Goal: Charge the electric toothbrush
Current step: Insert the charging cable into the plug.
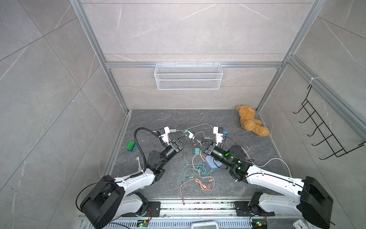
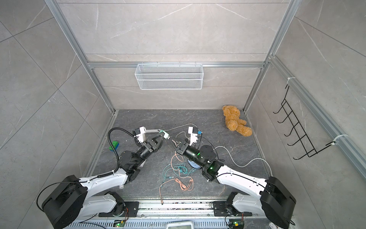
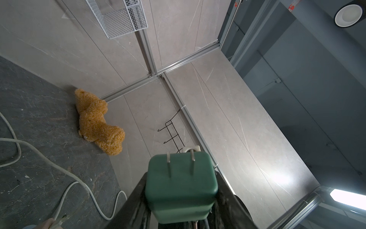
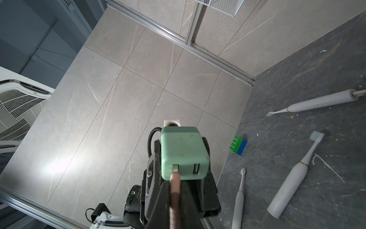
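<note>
The left claw (image 1: 187, 136) is clamped on a green USB wall adapter (image 3: 181, 182), holding it in the air between the 2 arms above the dark worktop (image 1: 223, 186). The right claw (image 1: 196, 141) is pinched tight on a pink cable (image 4: 175, 190) just behind its plug and meets the adapter tip to tip.

The left wrist view shows only the adapter's dark green face with its 2 metal prongs, gripped on both sides by black fingers (image 3: 136, 198). The right wrist view shows the opposite, paler face with 2 USB ports. The cable's plug sits at 1 port; how deep it goes I cannot tell.

In the right wrist view, 3 electric toothbrushes lie flat on the worktop: a long white one (image 4: 316, 103) toward the back wall, a thick one (image 4: 291, 178) and a slim one (image 4: 238, 198). In a top view only the slim one's head (image 1: 139, 161) peeks out beside the left arm. A grey handle (image 1: 172, 130) shows behind the left wrist camera, with a white cord (image 1: 200, 125) running to its end.

Only the top views show the tangle of pink and teal cables (image 1: 195, 170), a second green adapter (image 1: 196, 151) and a pale blue power strip (image 1: 211, 161) under the right arm. A teddy bear (image 1: 251, 123) lies in the back corner and a green and blue block (image 1: 130, 146) sits near the left edge.
</note>
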